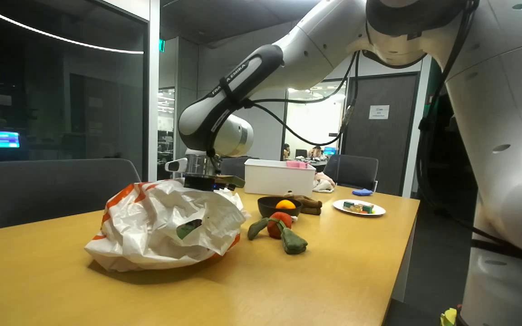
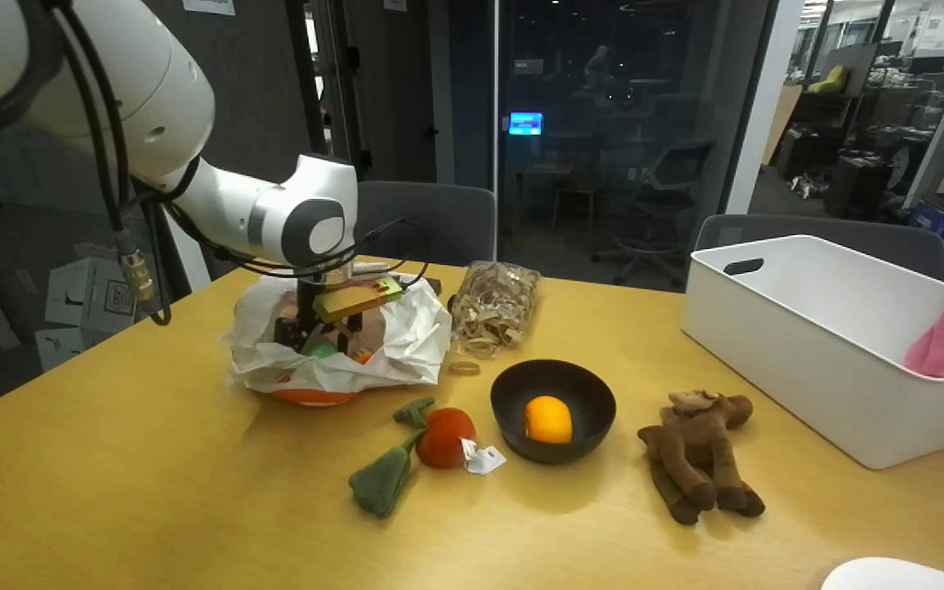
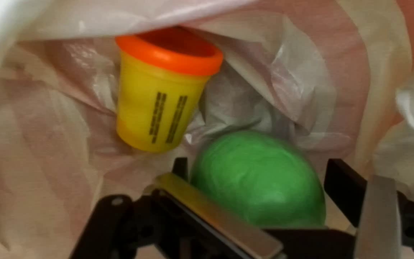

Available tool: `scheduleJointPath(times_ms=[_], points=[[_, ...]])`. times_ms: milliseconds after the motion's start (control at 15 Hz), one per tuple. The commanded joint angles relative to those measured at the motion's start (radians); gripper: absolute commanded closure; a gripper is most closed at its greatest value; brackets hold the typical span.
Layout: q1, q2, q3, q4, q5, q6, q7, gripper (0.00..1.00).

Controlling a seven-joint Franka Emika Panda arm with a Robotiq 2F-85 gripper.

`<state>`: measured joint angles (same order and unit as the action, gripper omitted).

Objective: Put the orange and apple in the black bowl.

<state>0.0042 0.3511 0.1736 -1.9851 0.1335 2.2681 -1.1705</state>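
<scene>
Hanging in the mouth of the crumpled white bag [image 2: 413,336], the end effector [image 3: 260,174] has its jaws spread wide to either side of an apple-like green ball [image 3: 259,183]; whether they touch it, the wrist view leaves unclear. Near it in the bag lies an orange-topped yellow tub [image 3: 156,104]. Out on the desk [image 2: 570,524], a red toy [image 2: 444,438] with green leaf-like parts lies near the black bowl [image 2: 510,406], and the orange [image 2: 549,419] sits in that bowl. Farther from the bag are a brown plush animal [image 2: 697,455] and a white bin [image 2: 791,360].
</scene>
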Motion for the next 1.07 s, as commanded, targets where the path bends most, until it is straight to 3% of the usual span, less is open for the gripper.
scheduleJointPath(times_ms=[0,67,533,1000], points=[[-0.013,0.008,0.011,0.008,0.022,0.009,-0.043,0.34],[-0.012,0.005,0.010,0.011,0.024,0.008,-0.036,0.40],[0.018,-0.047,-0.029,0.028,-0.050,-0.016,0.125,0.43],[0.052,-0.156,-0.092,0.036,-0.338,-0.053,0.435,0.43]])
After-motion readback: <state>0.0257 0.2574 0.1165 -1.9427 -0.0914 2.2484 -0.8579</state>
